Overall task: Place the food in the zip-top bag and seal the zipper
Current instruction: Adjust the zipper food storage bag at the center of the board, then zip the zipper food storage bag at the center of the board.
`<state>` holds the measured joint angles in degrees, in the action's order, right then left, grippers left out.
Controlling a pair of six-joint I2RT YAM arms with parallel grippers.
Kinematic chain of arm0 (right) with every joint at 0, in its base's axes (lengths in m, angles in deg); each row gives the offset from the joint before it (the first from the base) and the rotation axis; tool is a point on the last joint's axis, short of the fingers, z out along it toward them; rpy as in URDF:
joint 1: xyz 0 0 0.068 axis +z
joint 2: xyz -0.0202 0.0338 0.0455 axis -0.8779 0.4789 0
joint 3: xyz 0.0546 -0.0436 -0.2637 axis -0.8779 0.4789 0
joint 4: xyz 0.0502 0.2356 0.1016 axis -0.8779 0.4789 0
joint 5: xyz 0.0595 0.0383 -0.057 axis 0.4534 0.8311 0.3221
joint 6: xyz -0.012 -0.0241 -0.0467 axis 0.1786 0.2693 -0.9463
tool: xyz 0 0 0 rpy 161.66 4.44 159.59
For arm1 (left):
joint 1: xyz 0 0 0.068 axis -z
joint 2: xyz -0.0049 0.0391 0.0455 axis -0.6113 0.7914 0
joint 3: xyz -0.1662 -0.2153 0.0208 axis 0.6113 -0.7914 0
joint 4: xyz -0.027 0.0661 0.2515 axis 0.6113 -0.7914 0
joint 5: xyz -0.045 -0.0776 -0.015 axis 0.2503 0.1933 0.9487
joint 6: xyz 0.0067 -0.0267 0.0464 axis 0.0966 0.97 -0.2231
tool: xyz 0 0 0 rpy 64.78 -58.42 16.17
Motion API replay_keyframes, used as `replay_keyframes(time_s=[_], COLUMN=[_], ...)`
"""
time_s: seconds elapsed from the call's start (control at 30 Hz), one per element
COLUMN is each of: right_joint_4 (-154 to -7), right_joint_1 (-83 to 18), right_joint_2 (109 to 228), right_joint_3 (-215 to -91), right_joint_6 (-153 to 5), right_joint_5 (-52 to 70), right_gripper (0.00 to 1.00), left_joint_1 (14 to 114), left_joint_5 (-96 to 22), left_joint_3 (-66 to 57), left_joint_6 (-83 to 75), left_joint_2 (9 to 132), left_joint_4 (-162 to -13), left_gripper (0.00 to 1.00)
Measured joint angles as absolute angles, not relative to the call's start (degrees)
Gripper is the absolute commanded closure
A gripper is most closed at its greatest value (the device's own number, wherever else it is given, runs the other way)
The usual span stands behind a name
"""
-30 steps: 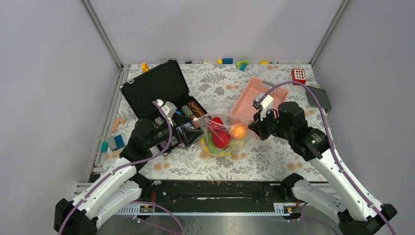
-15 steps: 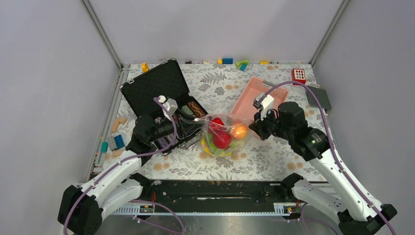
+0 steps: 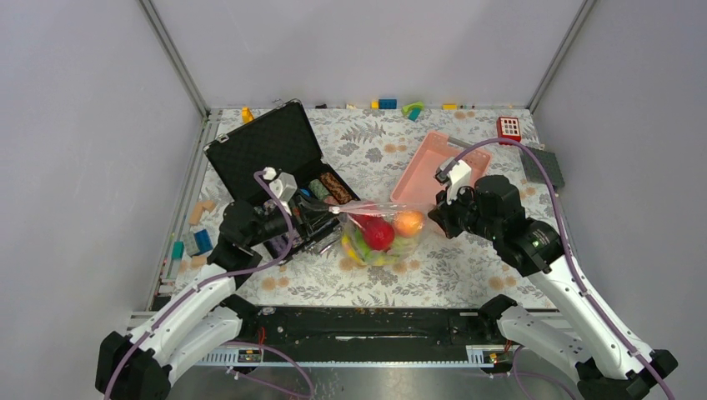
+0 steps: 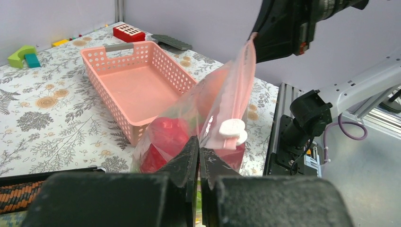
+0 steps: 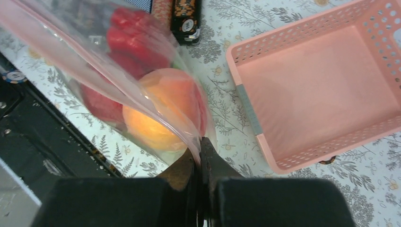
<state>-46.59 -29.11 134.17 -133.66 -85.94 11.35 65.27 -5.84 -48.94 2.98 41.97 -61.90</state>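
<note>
The clear zip-top bag (image 3: 379, 233) hangs over the middle of the table, stretched between both grippers. Inside it is the food: a red apple (image 3: 378, 236), an orange fruit (image 3: 408, 222) and green and yellow pieces at the bottom. My left gripper (image 3: 335, 218) is shut on the left end of the bag's mouth, and its fingertips (image 4: 191, 153) pinch the plastic just below a white tab (image 4: 231, 129). My right gripper (image 3: 433, 215) is shut on the right end. In the right wrist view the zipper edge (image 5: 90, 59) runs taut to the right gripper (image 5: 201, 147), above the orange fruit (image 5: 161, 113).
An empty pink basket (image 3: 425, 167) lies behind the bag on the right. An open black case (image 3: 267, 150) with striped chips (image 3: 329, 187) sits at the left. Toy blocks (image 3: 388, 104) line the far edge, with more blocks (image 3: 196, 237) along the left edge. A red block (image 3: 508, 129) is at the far right.
My left gripper went from open to shut on the bag's left end. The bag's mouth, slack before, is now pulled flat and taut between the two grippers.
</note>
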Motion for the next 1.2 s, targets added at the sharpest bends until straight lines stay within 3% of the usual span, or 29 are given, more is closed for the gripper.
replay_keyframes(time_s=[0.27, 0.3, 0.43, 0.57, 0.83, 1.0, 1.2], right_joint_4=[-45.85, -45.52, -44.43, -44.12, -44.93, -48.71, -54.24], right_joint_1=[-28.30, -28.37, -28.92, -29.18, -26.75, -16.94, -10.38], right_joint_2=[135.59, 135.52, 134.78, 133.12, 137.55, 146.08, 156.28], right_joint_3=[-135.39, -135.54, -135.65, -136.02, -146.56, -154.77, -156.39], right_joint_6=[-86.68, -87.38, -91.23, -96.43, -104.10, -106.35, -107.95], right_joint_5=[7.07, 7.11, 8.77, 13.67, 23.57, 23.90, 25.25], right_gripper=[0.84, 0.77, 0.23, 0.02, 0.00, 0.00, 0.06], left_joint_1=[66.17, 66.11, 65.97, 66.11, 67.18, 68.82, 71.74], left_joint_5=[-6.43, -6.51, -6.75, -7.67, -10.60, -14.01, -18.82], left_joint_3=[-49.91, -49.86, -48.68, -47.57, -45.36, -43.81, -41.62], left_joint_6=[1.91, 1.82, 1.77, 1.84, 2.23, 2.87, 4.18], left_joint_2=[36.42, 36.42, 37.53, 38.76, 38.19, 37.84, 38.30], left_joint_4=[-67.03, -67.32, -68.52, -69.81, -74.99, -78.84, -82.68], left_gripper=[1.00, 1.00, 1.00, 1.00, 1.00, 1.00, 1.00])
